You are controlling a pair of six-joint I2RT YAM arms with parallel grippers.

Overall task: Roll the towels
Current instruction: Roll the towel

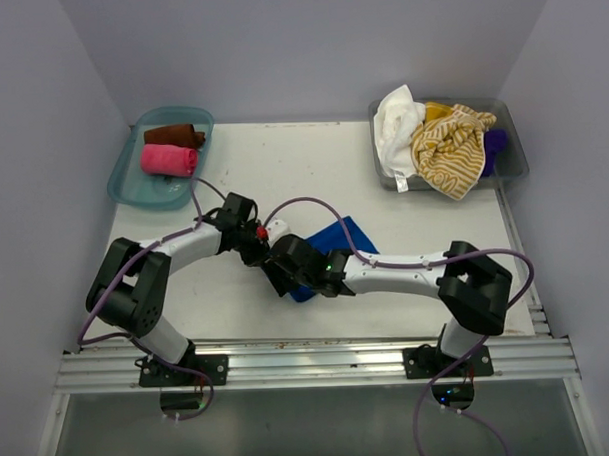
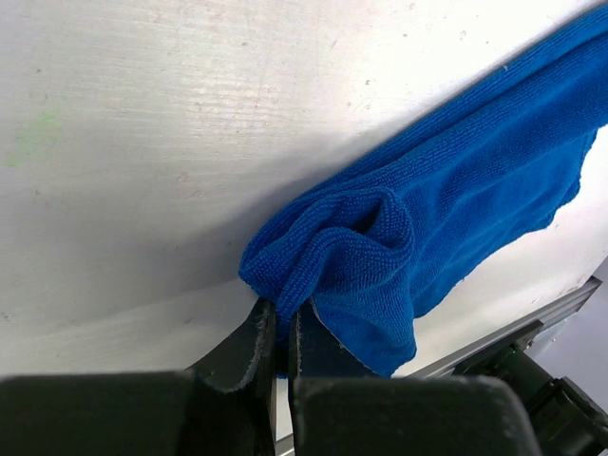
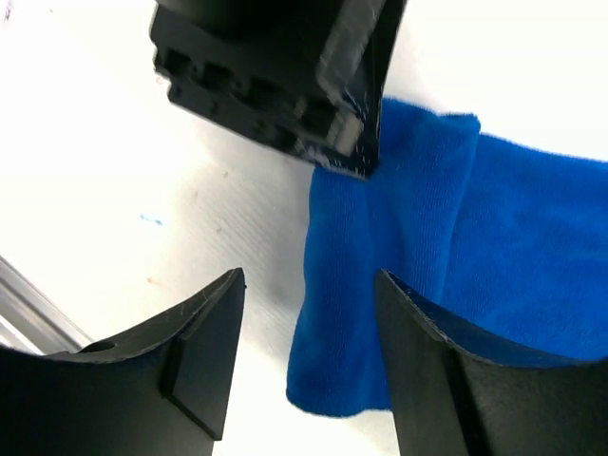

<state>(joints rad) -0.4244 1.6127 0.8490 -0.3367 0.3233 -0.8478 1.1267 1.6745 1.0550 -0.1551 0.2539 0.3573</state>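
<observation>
A royal blue towel [image 1: 347, 237] lies flat on the white table near the front middle. My left gripper [image 1: 259, 246] is shut on a bunched corner of it; in the left wrist view the gripper [image 2: 282, 309] pinches a fold of the blue towel [image 2: 456, 209]. My right gripper [image 1: 284, 279] is open right beside it. In the right wrist view the right gripper [image 3: 309, 285] straddles the near edge of the blue towel [image 3: 494, 247], with the left gripper [image 3: 285, 85] just beyond. The towel's middle is hidden under both wrists in the top view.
A teal tray [image 1: 128, 179] at the back left holds a rolled brown towel [image 1: 174, 135] and a rolled pink towel [image 1: 168, 159]. A grey bin [image 1: 515, 151] at the back right holds loose white [image 1: 395, 120], yellow-striped [image 1: 450, 151] and purple [image 1: 495, 141] towels. A metal rail [image 1: 319, 360] runs along the front.
</observation>
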